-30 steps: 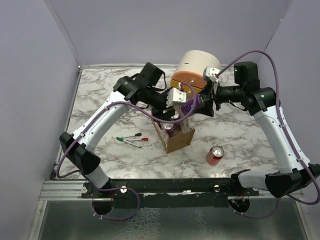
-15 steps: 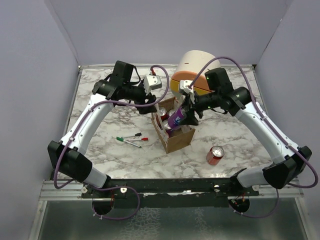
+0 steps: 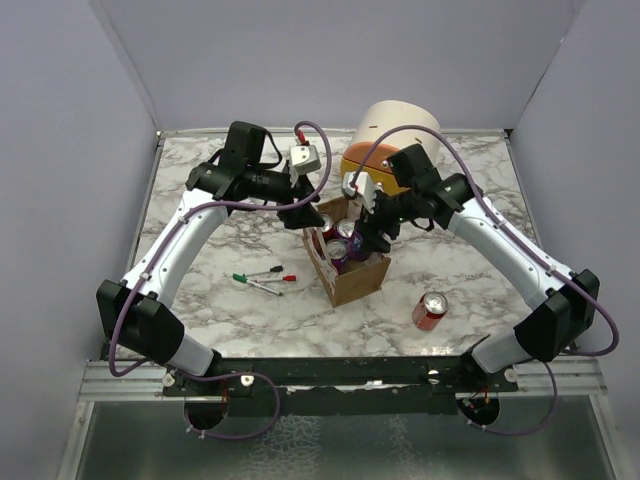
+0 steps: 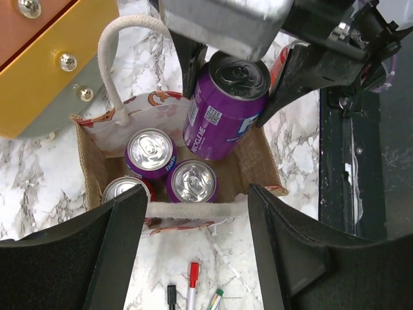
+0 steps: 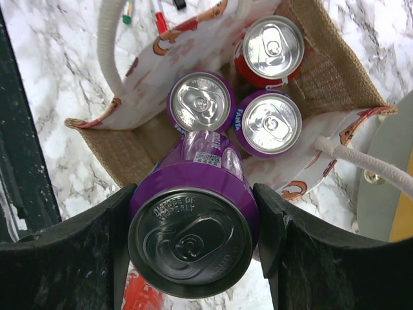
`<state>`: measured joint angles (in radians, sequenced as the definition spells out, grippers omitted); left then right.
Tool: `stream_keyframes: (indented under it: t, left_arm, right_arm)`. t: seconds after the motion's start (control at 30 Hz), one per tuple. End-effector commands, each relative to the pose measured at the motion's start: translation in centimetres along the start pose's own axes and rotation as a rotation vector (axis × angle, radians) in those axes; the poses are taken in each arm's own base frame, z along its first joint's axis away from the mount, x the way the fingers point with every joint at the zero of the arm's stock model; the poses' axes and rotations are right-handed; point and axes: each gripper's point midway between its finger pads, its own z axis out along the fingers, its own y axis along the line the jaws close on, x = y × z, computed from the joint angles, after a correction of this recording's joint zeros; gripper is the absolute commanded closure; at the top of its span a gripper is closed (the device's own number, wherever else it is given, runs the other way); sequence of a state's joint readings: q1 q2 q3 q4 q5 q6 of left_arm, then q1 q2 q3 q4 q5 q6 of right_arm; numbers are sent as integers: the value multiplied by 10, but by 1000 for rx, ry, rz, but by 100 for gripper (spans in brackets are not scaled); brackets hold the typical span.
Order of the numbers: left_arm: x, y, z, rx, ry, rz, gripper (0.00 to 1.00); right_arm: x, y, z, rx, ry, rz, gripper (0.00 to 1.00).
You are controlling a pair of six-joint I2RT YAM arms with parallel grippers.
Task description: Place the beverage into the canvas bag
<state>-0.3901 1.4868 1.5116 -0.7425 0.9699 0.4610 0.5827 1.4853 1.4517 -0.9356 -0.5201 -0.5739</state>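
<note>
The canvas bag (image 3: 352, 277) stands open at the table's middle, with two purple cans and a red can upright inside (image 5: 202, 102). My right gripper (image 3: 367, 232) is shut on a purple beverage can (image 5: 193, 219). It holds the can tilted over the bag's open top, with the lower end dipping into the free corner. The left wrist view shows the same can (image 4: 226, 110) between the right fingers. My left gripper (image 3: 300, 213) is open and empty, just above the bag's left rim (image 4: 193, 210). One pale loop handle (image 4: 110, 58) stands up.
A red can (image 3: 430, 310) lies on the table to the right of the bag. Several markers (image 3: 265, 278) lie to its left. The round cream drawer unit (image 3: 390, 130), with an orange drawer, stands just behind the bag. Purple walls close in the table.
My right gripper has carried the purple can left and down, from high over the bag's right side to its opening. My left gripper drew back from the bag to its left side and has held there.
</note>
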Motion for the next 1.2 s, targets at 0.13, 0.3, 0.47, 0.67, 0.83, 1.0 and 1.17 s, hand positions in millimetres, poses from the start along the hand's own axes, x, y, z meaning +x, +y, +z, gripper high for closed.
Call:
stream_keyframes:
  t: [0.13, 0.3, 0.47, 0.67, 0.83, 1.0, 1.17]
  left_arm:
    - [-15, 13, 1, -56, -63, -17, 36]
    - [-6, 23, 7, -82, -59, -56, 40]
    - [8, 22, 10, -79, -42, -57, 44]
    - [21, 18, 11, -61, -23, -34, 46]
    - [34, 8, 15, -7, -15, -36, 46]
    - [38, 4, 16, 13, -16, -25, 47]
    - [43, 0, 17, 34, -16, -23, 47]
  right_arm:
    - [4, -20, 3, 125, 59, -16, 91]
    - [14, -22, 11, 135, 83, 4, 91]
    - [21, -19, 19, 120, 83, 22, 91]
    - [29, -17, 29, 99, 91, 36, 90]
    - [33, -15, 37, 86, 91, 69, 90]
    - [37, -16, 44, 93, 94, 109, 90]
    - [40, -22, 48, 123, 103, 148, 90]
